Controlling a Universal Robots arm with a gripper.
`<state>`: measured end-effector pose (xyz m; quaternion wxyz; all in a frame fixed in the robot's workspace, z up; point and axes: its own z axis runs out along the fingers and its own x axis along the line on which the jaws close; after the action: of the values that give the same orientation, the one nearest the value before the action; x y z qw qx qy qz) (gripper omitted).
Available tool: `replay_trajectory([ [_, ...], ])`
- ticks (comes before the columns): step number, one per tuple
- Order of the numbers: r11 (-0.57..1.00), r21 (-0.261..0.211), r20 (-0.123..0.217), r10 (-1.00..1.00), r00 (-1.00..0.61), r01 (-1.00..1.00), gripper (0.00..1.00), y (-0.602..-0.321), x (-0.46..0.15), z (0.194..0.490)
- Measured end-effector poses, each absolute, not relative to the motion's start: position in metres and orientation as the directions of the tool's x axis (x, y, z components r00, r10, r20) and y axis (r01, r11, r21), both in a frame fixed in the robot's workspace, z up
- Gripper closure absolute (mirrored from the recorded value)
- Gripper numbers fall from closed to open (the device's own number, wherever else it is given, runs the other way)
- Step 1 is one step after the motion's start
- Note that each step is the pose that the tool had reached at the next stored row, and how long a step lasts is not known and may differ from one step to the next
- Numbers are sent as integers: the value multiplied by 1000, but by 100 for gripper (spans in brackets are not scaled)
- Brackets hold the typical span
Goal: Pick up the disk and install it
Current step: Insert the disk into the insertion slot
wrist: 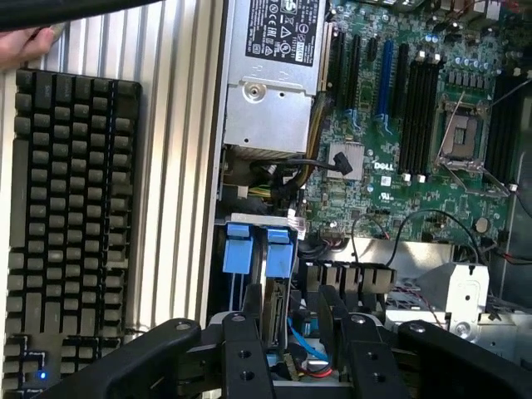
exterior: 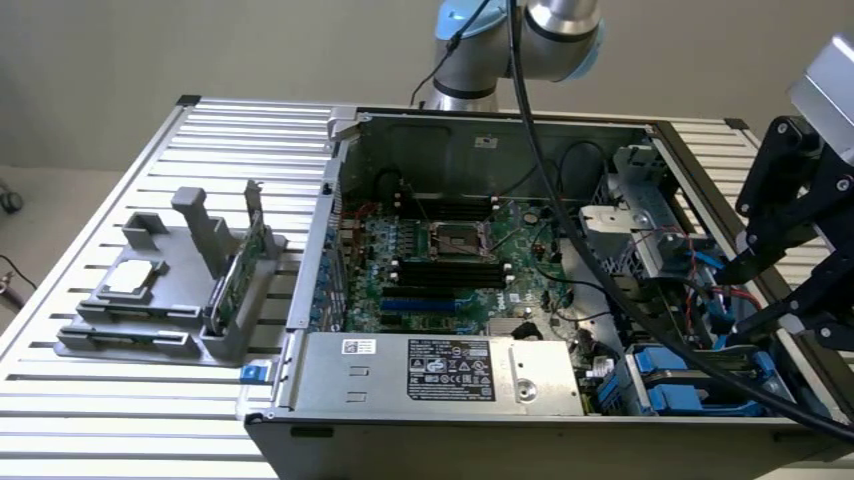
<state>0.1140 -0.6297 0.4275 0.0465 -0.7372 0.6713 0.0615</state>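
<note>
While the gripper (wrist: pixel 293 328) hangs partly open, empty, disk (wrist: pixel 275 312) upright in computer case (exterior: pixel 481 135) bay.

Exterior view: even, diffuse light; slatted table (exterior: pixel 94 190) bright, mild glare at upper left; computer case (exterior: pixel 467 130) interior shadowed. Wrist view: keyboard (wrist: pixel 66 224) dim, power supply (wrist: pixel 270 91) brightly lit.

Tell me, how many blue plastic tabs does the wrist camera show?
2. The first blue tab and the second blue tab stand side by side between the silver power supply and the gripper. Others may be hidden behind the gripper.
</note>
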Motion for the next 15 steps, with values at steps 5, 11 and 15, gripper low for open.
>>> replay_trajectory([
  [5, -98, 14, -153, -984, 95, -995, 59, -630, 116, 427],
  [11, -109, 13, -153, -983, 105, -994, 61, -628, 123, 420],
  [15, -116, 13, -153, -982, 113, -993, 80, -626, 127, 413],
])
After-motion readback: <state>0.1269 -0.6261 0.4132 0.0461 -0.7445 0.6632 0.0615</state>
